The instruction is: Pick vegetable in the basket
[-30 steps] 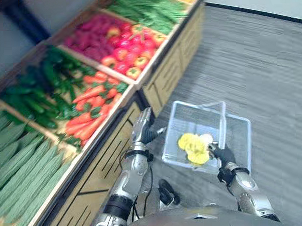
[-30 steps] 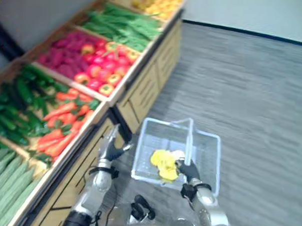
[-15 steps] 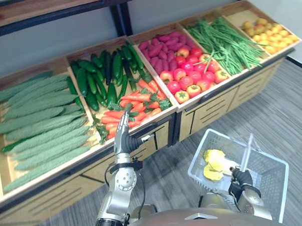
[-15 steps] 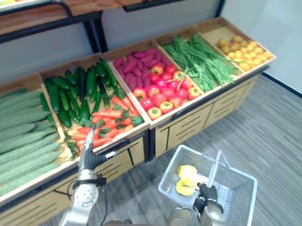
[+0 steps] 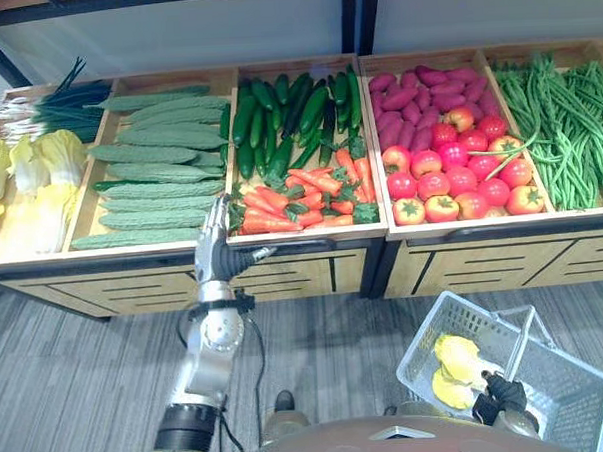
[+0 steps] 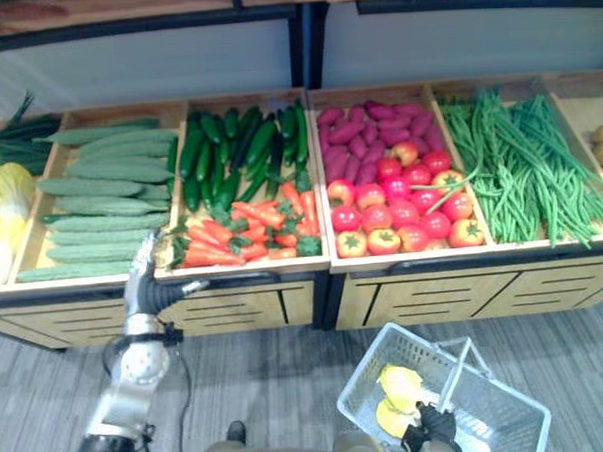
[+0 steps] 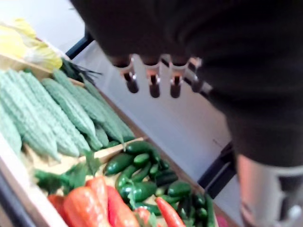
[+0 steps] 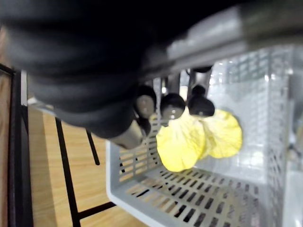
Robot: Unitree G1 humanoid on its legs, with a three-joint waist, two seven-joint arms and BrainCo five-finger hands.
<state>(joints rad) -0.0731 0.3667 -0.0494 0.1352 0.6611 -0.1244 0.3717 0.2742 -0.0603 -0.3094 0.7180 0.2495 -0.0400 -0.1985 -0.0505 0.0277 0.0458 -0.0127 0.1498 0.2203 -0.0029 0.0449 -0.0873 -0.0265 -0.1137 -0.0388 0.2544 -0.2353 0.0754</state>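
The view had swung square onto the bench point(image 5: 302, 248). The left hand point(image 5: 213, 225) hung at the bench's front edge by the carrots point(image 5: 290, 196), fingers straight and empty. The right hand point(image 5: 499, 393) gripped the handle point(image 5: 527, 336) of the basket point(image 5: 575, 414) before the bench, with the yellow vegetable point(image 5: 456, 364) inside. Another pick seemed ready.

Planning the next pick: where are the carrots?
Left eye view, centre-left: the carrots lie in front of the dark cucumbers, pale green gourds to their left, tomatoes to their right, the left hand raised just before them.
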